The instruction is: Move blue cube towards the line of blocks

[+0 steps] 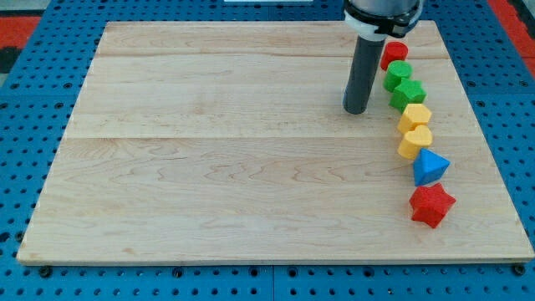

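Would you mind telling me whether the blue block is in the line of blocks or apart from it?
In the line: the blue block sits between a yellow block and the red star. My tip is left of the green blocks.

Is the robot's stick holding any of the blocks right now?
No, nothing is held. My tip is just a bare rod end resting on the wooden board, apart from the blocks. The closest ones, two green blocks, sit to its right.

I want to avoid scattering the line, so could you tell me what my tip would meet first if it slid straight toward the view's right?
Probably the lower green block, directly to the right of my tip; the upper green block sits just above that path. Depth is uncertain, so treat this as likely.
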### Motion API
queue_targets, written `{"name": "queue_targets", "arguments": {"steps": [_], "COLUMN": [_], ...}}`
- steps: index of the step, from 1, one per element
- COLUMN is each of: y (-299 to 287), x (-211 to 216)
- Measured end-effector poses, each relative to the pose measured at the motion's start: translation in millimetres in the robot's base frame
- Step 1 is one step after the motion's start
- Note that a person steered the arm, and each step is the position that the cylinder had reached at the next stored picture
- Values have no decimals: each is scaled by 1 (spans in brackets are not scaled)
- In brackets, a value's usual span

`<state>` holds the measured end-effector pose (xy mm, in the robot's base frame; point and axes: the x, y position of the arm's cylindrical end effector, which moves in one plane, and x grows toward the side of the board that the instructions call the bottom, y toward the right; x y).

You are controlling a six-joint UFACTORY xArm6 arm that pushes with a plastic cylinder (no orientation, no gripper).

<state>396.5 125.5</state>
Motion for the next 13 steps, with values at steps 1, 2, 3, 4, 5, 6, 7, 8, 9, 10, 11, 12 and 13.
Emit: {"name": "queue_targets", "arguments": {"steps": [1,2,3,4,5,6,7,8,9,10,11,12,13], "y": [20,14,6,-9,-27,-44,-45,-5,-6,-40,-47,8,40], "x": [3,-33,-55,-50,-56,-99,-126,-142,-160,-177,-186,-187,-188]}}
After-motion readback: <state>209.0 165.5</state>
